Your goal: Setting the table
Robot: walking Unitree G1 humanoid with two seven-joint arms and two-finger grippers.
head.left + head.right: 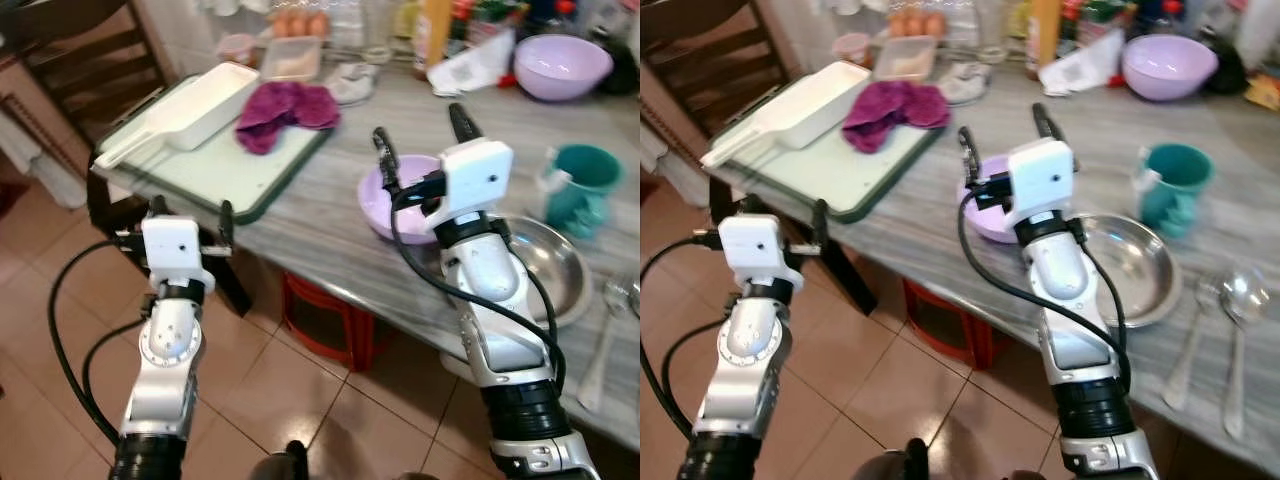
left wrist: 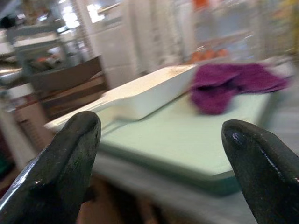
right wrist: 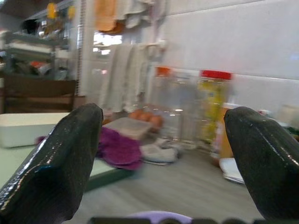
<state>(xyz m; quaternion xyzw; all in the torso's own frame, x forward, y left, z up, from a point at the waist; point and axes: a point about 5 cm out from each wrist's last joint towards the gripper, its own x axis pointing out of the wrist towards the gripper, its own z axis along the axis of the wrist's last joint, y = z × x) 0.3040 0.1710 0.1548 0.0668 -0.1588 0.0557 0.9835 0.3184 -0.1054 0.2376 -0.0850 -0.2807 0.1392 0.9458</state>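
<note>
Overhead, right end effector [image 1: 425, 135] spread above lilac bowl [image 1: 378, 205].

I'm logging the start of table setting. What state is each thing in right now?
Left gripper: open, holding nothing, short of the table edge.
Right gripper: open, holding nothing, above the near purple bowl.
Near purple bowl: upright on the table.
Metal bowl: upright, empty.
Teal cup: upright.
Purple cloth: crumpled on the green board.
White tray: upright, empty.
</note>
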